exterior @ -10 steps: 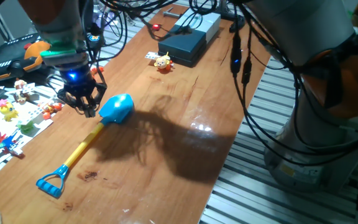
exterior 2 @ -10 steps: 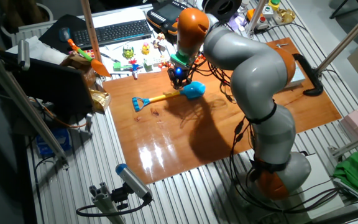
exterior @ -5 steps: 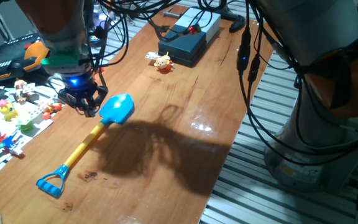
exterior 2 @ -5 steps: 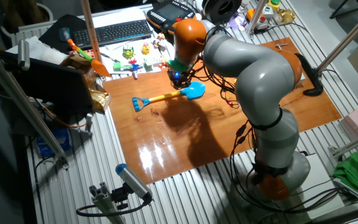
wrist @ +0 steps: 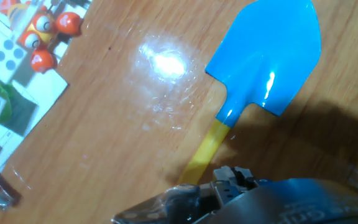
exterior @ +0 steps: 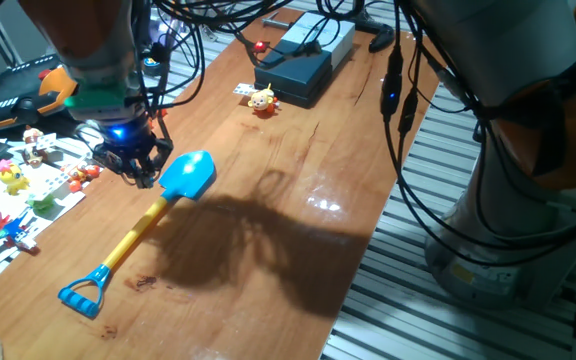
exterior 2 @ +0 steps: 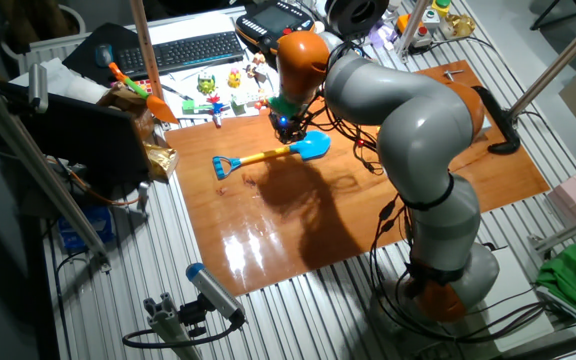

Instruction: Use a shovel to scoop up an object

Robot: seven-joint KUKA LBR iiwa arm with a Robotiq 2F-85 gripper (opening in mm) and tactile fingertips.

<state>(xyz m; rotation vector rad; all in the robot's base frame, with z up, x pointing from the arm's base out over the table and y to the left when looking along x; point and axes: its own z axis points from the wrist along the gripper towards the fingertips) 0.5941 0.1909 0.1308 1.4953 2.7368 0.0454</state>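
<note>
The shovel lies flat on the wooden table, its light-blue blade (exterior: 189, 175) pointing away, its yellow shaft (exterior: 136, 236) running to the blue loop end (exterior: 80, 296). It also shows in the other fixed view (exterior 2: 311, 146) and fills the hand view (wrist: 269, 57). My gripper (exterior: 134, 167) hangs just left of the blade, well above the table, and is closed and empty. It also shows in the other fixed view (exterior 2: 286, 124). The object, a tiny yellow figurine (exterior: 261, 99), stands farther back beside a dark box, well apart from the shovel.
A dark blue box (exterior: 294, 72) with cables sits at the back. Small toy figures lie on white paper (exterior: 30, 182) left of the gripper; red-and-white ones (wrist: 42, 38) show in the hand view. A keyboard (exterior 2: 183, 50) lies beyond the table. The table's right edge (exterior: 363, 255) is near.
The arm's upper links swung and its shadow shifted on the table between one second and half a second ago. The gripper barely moved. The shovel and the figurine have not moved.
</note>
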